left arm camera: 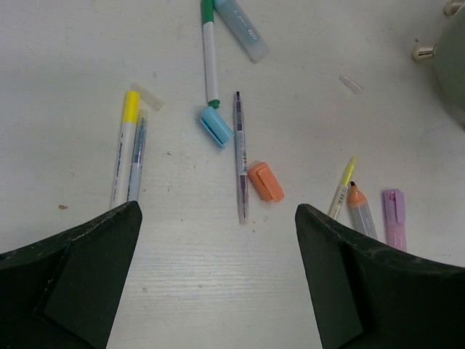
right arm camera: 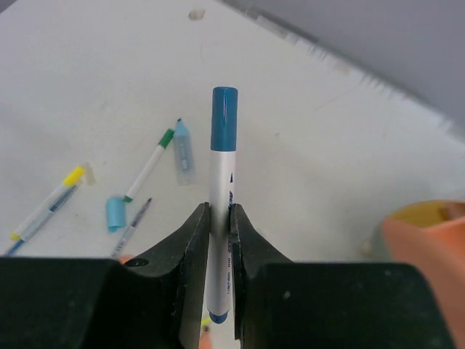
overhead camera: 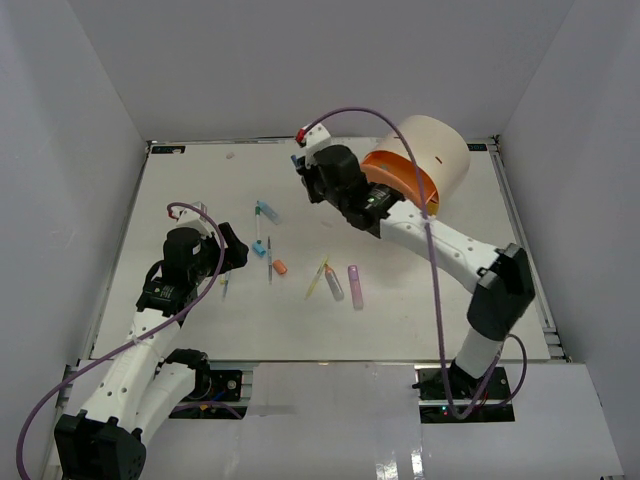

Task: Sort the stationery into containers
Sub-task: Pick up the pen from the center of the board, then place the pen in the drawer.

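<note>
At the far side of the worktop (overhead camera: 480, 300), the right hand (overhead camera: 308, 172) hangs beside the cream cylinder (overhead camera: 440, 145), whose orange drawer (overhead camera: 400, 182) faces the arms. In the right wrist view, both fingers (right arm camera: 195, 236) pinch a blue-capped white pen (right arm camera: 222, 174). The pen stands upright between them, its cap well above the fingertips.

The left hand (overhead camera: 236, 252) hovers over the left-middle of the worktop. Its fingers (left arm camera: 73, 269) are spread wide, with nothing between them.

Loose stationery lies on the worktop ahead of the left hand:
- **Left group:** a yellow-capped marker (left arm camera: 125, 145) lies alongside a slim grey-blue pen (left arm camera: 136, 160).
- **Top:** a green-tipped white pen (left arm camera: 210, 58) sits just beside a pale blue highlighter (left arm camera: 242, 29).
- **Middle:** a light blue cap (left arm camera: 216, 126) lies at the white pen's lower end. A slim purple pen (left arm camera: 240, 156) runs just beside that cap, with an orange cap (left arm camera: 266, 182) next to it.
- **Right group:** a thin yellow pen (left arm camera: 341, 187), an orange marker (left arm camera: 361, 211) and a lilac marker (left arm camera: 394, 218) lie close together.

A grey-olive drawer (left arm camera: 454, 58) with a small round knob (left arm camera: 425, 52) shows at the upper right of the left wrist view.
</note>
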`<state>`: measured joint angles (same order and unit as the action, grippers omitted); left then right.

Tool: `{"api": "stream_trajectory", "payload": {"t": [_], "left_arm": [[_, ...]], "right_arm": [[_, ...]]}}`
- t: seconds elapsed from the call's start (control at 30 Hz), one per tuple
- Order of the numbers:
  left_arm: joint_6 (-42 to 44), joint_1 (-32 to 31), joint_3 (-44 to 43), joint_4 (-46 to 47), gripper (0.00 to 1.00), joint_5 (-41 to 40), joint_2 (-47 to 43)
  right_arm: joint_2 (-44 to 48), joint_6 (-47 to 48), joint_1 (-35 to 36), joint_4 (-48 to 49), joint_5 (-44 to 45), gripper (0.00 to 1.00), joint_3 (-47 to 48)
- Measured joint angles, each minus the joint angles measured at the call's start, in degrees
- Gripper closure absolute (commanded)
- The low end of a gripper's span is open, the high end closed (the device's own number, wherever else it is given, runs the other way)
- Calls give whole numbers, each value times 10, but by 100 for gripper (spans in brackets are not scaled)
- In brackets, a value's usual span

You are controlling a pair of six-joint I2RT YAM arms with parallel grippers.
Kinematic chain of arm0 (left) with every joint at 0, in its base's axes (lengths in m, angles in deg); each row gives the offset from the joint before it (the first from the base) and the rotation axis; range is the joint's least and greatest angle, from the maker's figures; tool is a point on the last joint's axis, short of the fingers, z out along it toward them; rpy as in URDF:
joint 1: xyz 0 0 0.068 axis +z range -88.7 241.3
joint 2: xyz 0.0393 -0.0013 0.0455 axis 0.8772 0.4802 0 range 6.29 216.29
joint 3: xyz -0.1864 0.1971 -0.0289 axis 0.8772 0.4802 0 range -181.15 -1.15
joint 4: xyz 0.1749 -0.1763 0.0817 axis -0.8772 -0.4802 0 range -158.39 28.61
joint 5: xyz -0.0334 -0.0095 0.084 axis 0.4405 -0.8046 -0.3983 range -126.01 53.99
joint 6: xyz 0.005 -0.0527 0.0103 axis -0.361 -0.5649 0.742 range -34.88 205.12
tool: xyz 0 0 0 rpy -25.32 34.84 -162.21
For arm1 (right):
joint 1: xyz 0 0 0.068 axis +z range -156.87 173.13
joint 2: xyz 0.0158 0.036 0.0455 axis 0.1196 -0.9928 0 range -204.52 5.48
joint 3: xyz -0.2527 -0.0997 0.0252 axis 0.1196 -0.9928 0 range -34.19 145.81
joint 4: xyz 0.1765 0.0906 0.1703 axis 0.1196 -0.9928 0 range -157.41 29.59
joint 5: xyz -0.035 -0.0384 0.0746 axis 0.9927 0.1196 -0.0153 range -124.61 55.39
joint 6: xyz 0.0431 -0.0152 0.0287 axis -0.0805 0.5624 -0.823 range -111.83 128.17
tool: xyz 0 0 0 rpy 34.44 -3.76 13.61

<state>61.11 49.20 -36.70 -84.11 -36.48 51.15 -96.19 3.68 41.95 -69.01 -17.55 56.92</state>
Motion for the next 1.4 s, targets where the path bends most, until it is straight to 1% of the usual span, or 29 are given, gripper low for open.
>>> {"api": "stream_trajectory", "payload": {"t": [0.07, 0.13, 0.23, 0.3, 0.4, 0.57, 0.67, 0.77, 0.8, 0.83, 0.9, 0.93, 0.97, 1.0, 1.07, 1.1, 1.17, 1.2, 1.23, 1.27, 1.3, 1.4], "left_arm": [[0, 0, 0, 0, 2, 0, 0], [0, 0, 0, 0, 2, 0, 0], [0, 0, 0, 0, 2, 0, 0], [0, 0, 0, 0, 2, 0, 0], [0, 0, 0, 0, 2, 0, 0], [0, 0, 0, 0, 2, 0, 1], [0, 0, 0, 0, 2, 0, 2], [0, 0, 0, 0, 2, 0, 5], [0, 0, 0, 0, 2, 0, 6], [0, 0, 0, 0, 2, 0, 7], [0, 0, 0, 0, 2, 0, 9], [0, 0, 0, 0, 2, 0, 9], [0, 0, 0, 0, 2, 0, 9], [0, 0, 0, 0, 2, 0, 9], [0, 0, 0, 0, 2, 0, 10], [0, 0, 0, 0, 2, 0, 11], [0, 0, 0, 0, 2, 0, 13], [0, 0, 0, 0, 2, 0, 15], [-1, 0, 0, 0, 2, 0, 16], [-1, 0, 0, 0, 2, 0, 19], [-2, 0, 0, 0, 2, 0, 24], [-5, 0, -9, -7, 2, 0, 52]], "right_arm": [[68, 65, -8, 0, 4, 92, -22], [134, 125, -31, -1, 5, 92, -48], [209, 191, -94, -4, -9, 92, -83], [241, 224, -141, -6, -22, 92, -101], [263, 263, -191, -12, -44, 92, -125], [253, 302, -226, -23, -87, 91, -153], [241, 312, -242, -30, -104, 87, -163], [235, 318, -254, -38, -117, 80, -171], [233, 319, -257, -40, -121, 73, -171], [232, 318, -258, -41, -123, 70, -172], [232, 319, -259, -42, -128, 59, -176], [232, 318, -259, -42, -130, 57, -178], [231, 318, -259, -45, -132, 52, -178], [231, 319, -259, -46, -134, 45, -178], [231, 319, -259, -43, -136, 34, -178], [231, 319, -259, -41, -136, 26, -178], [232, 317, -263, -34, -131, 18, -177], [234, 315, -264, -34, -128, 11, -177], [237, 314, -264, -34, -125, 9, -177], [240, 310, -264, -35, -123, 2, -177], [247, 304, -263, -37, -122, 2, -177], [276, 285, -263, -46, -118, 6, -177]]}}
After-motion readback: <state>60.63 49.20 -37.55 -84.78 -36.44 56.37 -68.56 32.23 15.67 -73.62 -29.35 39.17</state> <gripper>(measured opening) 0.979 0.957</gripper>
